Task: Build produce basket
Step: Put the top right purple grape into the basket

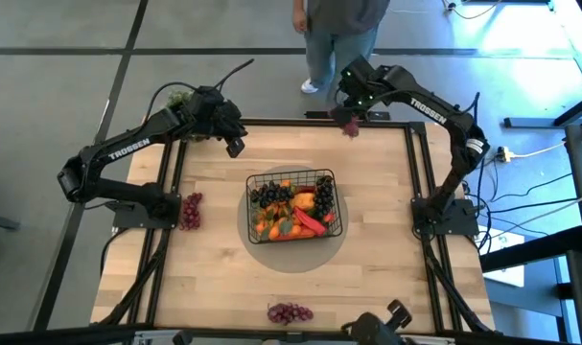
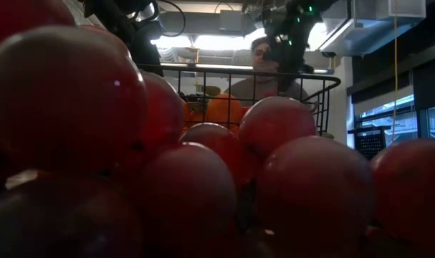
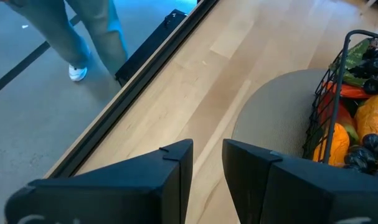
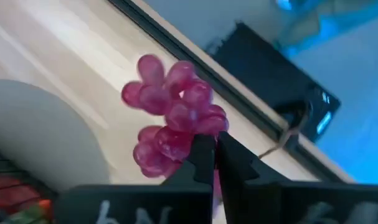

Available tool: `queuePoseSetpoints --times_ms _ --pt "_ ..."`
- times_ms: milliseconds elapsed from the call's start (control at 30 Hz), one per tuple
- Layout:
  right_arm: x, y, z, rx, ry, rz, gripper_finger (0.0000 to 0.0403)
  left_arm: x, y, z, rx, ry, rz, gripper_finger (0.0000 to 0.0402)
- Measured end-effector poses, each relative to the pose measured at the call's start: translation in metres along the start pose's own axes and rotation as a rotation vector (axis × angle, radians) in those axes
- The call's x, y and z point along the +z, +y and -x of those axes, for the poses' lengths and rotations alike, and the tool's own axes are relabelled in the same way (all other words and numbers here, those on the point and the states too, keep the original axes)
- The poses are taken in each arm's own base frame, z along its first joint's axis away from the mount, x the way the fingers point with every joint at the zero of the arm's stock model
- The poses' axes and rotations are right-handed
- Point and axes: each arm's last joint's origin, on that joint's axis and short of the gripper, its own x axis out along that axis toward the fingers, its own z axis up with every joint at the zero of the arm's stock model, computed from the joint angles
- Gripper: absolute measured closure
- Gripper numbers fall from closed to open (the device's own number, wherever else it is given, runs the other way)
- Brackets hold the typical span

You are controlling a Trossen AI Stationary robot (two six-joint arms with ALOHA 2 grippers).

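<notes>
From above, the basket (image 1: pixel 295 203) is seen at the middle of the counter (image 1: pixel 214 278), set on a grey round mat (image 1: pixel 257 251) and filled with produce (image 1: pixel 292 213): oranges, dark grapes, a red pepper. Three grape bunches lie outside it: one (image 1: pixel 190 211) left of the basket by the left arm's base, one (image 1: pixel 290 312) at the near edge, and one (image 1: pixel 349 125) held by the right claw (image 1: pixel 350 119) at the far edge, beyond the basket's right corner. The left claw (image 1: pixel 235 145) is held above the counter, beyond the basket's left corner. A person (image 1: pixel 334 34) is seen standing on the floor past the far edge.

In the low view, red grapes (image 2: pixel 203 179) fill the foreground; the basket (image 2: pixel 324 89) with an orange (image 2: pixel 221 109) is seen behind them.

In the left wrist view, the left claw (image 3: pixel 207 163) is seen released, with a gap between its fingers and nothing held, the basket (image 3: pixel 329 118) just beside.

In the right wrist view, the right claw (image 4: pixel 215 155) is seen clenched on the pink grape bunch (image 4: pixel 173 115), lifted clear of the counter.
</notes>
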Motion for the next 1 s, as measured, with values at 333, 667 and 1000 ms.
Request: queuePoseSetpoints --times_ms 333,667,1000 --pt "0.013 0.045 0.055 0.074 -0.159 0.210 0.0403 0.000 0.000 0.000 0.000 0.001 0.000 0.0328" --pt "-0.006 0.094 0.073 0.146 -0.147 0.460 0.0403 0.000 0.000 0.000 0.001 0.001 -0.025 0.0328" --pt "-0.029 0.147 0.083 0.232 -0.159 0.568 0.0403 -0.001 0.000 0.000 0.000 0.006 -0.082 0.0327"
